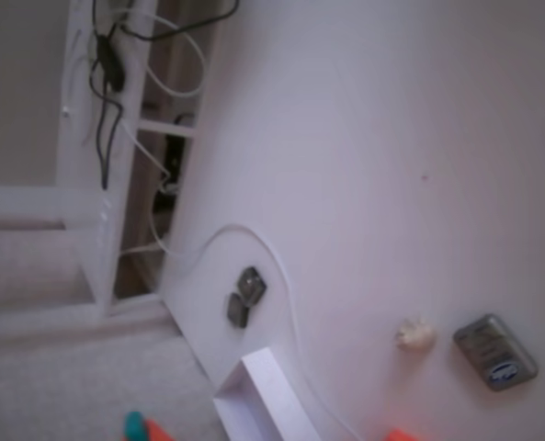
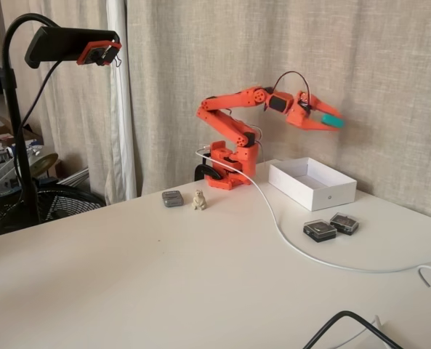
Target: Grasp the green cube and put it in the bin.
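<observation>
Fixed view from across the table showed my gripper raised high in the air, arm stretched out toward 3 o'clock from my base, fingers clamped on the green cube. The cube sat right at my fingertips, its teal end poking out past them. Jaws were closed on it, nothing slack that I could see.

The bin stood on the table straight down from the cube, toward 6 o'clock in that view, well apart in height. My judgement: the cube hung over the bin's far half or just past its right wall; depth could not be read from one side-on picture, so I could not tell whether it was truly above the opening.

Other fixed view, blurred, caught only a corner of the bin at 6 o'clock and a teal speck beside orange at the bottom edge, probably the cube, lying toward 9 o'clock from that corner. That hinted at an offset still to close, but the picture was too soft to be sure.

Two dark grey blocks lay on the table at 6 o'clock from the bin, beside a white cable. A grey tin and a small figurine sat near my base at 9 o'clock, clear of the path.

Step in hand: carry done, placement pending. Next move called for centring over the opening, lowering, then letting go
</observation>
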`<state>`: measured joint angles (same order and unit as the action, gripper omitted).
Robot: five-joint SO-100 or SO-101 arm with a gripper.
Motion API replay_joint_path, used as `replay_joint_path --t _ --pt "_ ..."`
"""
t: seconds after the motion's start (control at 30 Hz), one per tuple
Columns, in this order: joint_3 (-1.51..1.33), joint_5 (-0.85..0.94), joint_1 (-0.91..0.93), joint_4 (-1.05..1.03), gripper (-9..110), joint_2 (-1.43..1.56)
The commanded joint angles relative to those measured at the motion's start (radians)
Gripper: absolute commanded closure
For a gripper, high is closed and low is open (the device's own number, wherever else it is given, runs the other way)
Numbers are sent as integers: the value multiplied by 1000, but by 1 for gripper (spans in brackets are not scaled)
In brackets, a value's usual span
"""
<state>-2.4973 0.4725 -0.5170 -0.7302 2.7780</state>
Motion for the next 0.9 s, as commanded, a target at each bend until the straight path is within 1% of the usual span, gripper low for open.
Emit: replay_joint_path --t 0.0,0.07,0.27,0.5,0.6,0.67,0.7,0.77,0.87 --pt "12 54 -41 -268 110 75" --pt "9 81 -38 -356 110 83" --pt "0 204 -3 -523 110 48" --pt "-28 236 -5 -534 109 41" --pt "-35 262 9 -525 99 37" --pt "-38 278 20 -518 82 34" --pt "-41 281 28 -512 77 34" --pt "-52 281 31 -488 71 34" --pt "-67 281 37 -456 65 35"
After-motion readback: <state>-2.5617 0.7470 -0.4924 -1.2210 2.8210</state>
